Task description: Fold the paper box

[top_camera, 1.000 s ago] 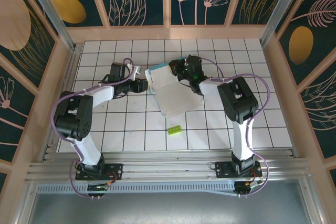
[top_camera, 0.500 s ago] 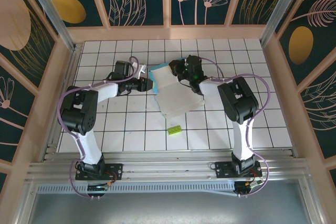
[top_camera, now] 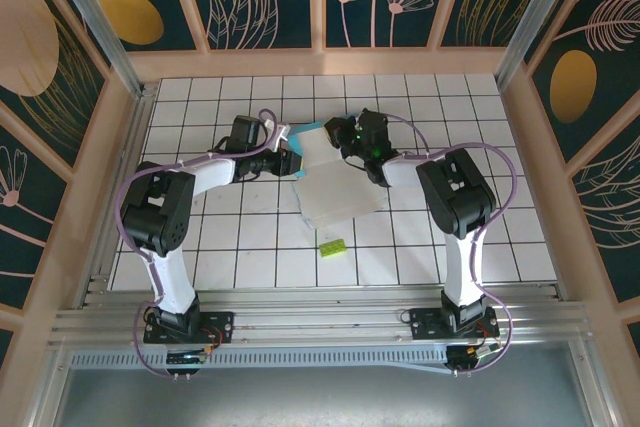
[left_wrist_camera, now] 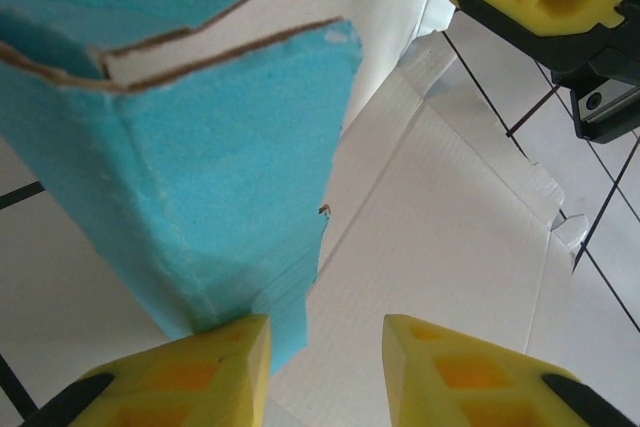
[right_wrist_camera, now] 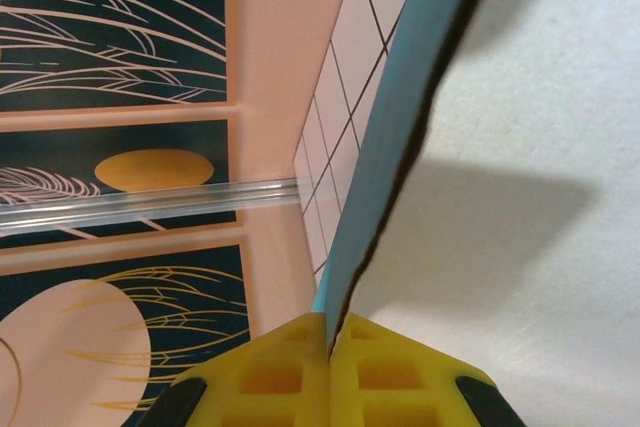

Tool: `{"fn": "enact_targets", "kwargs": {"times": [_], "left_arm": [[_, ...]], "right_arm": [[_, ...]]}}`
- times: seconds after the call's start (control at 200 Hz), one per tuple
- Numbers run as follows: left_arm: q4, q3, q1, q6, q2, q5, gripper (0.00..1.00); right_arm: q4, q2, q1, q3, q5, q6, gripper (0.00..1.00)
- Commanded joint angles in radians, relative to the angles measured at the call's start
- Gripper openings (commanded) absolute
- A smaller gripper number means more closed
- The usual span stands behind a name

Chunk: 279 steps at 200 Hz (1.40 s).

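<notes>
In R wrist cam, right gripper [right_wrist_camera: 328, 335] pinches paper box [right_wrist_camera: 530, 77] edge.

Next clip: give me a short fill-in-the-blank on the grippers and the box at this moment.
1. The right gripper is ____ on an edge of the paper box.
2. The left gripper is ____, a raised teal flap beside one finger.
3. The lime-green block lies ____ the box and the arm bases.
Missing: shut; open; between.

The paper box [left_wrist_camera: 440, 247] runs off the left wrist view's top; overhead, the right pincer [top_camera: 343, 135] hides its far edge.
</notes>
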Motion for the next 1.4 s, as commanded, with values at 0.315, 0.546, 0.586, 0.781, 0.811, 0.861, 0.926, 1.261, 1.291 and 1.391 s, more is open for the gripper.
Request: {"fn": "enact_targets", "kwargs": {"times": [0.315,0.546,0.586,0.781,0.811,0.861,0.926,1.261,1.291,1.391], "left_arm": [[-0.032,-0.04,0.006,0.07,-0.042,-0.248,0.38],[0.01,-0.053,0.004,0.051,-0.041,-0.177,0.39],[0.022,-0.055,0.004,0.044,-0.04,-0.171,0.39],[-0.039,-0.024,0.004,0.109,-0.064,-0.209,0.45],[-0.056,-0.018,0.004,0.127,-0.073,-0.199,0.48],[-0.08,-0.011,0.004,0.153,-0.093,-0.176,0.5],[-0.086,-0.022,0.004,0.168,-0.134,-0.158,0.5],[0.022,-0.21,0.014,0.261,-0.423,-0.472,0.49],[0.024,-0.21,0.02,0.276,-0.416,-0.511,0.49],[-0.04,-0.147,0.038,0.337,-0.336,-0.511,0.53]], "right_arm": [[0.108,-0.133,0.028,-0.177,-0.034,-0.113,0.06],[0.145,-0.107,0.029,-0.234,-0.057,-0.128,0.06],[0.135,-0.107,0.028,-0.232,-0.051,-0.131,0.06],[0.028,-0.118,0.017,-0.177,-0.028,-0.158,0.06],[0.005,-0.117,0.014,-0.166,-0.025,-0.162,0.06],[-0.036,-0.117,0.008,-0.145,-0.016,-0.168,0.06],[-0.093,-0.116,0.003,-0.117,0.002,-0.171,0.06],[-0.265,-0.083,-0.021,0.017,0.024,-0.181,0.07],[-0.268,-0.078,-0.021,0.024,0.02,-0.183,0.07],[-0.276,-0.068,-0.024,0.039,0.006,-0.183,0.07]]}}
